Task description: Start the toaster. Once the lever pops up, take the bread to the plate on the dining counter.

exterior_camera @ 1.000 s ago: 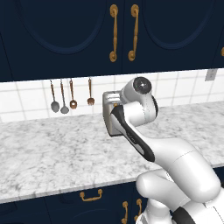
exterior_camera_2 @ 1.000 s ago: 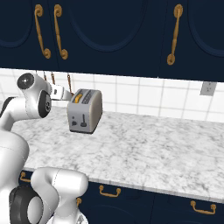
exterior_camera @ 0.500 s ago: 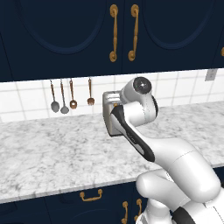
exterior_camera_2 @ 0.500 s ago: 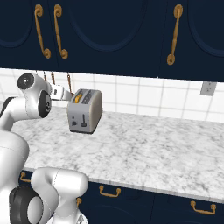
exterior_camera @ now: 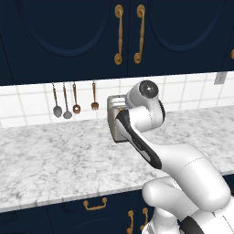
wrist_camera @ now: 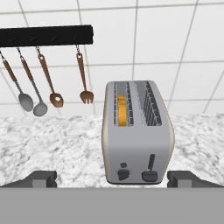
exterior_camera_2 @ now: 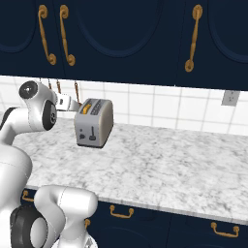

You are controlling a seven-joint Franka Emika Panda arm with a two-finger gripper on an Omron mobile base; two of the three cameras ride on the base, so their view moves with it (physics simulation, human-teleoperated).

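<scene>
The toaster stands on the worktop near the tiled wall, the bread sits in its left slot in the hand view, and utensils hang on a rail behind it to the left.

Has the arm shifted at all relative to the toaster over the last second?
No. In the right base view the arm sits at the same spot beside the toaster as before.
</scene>
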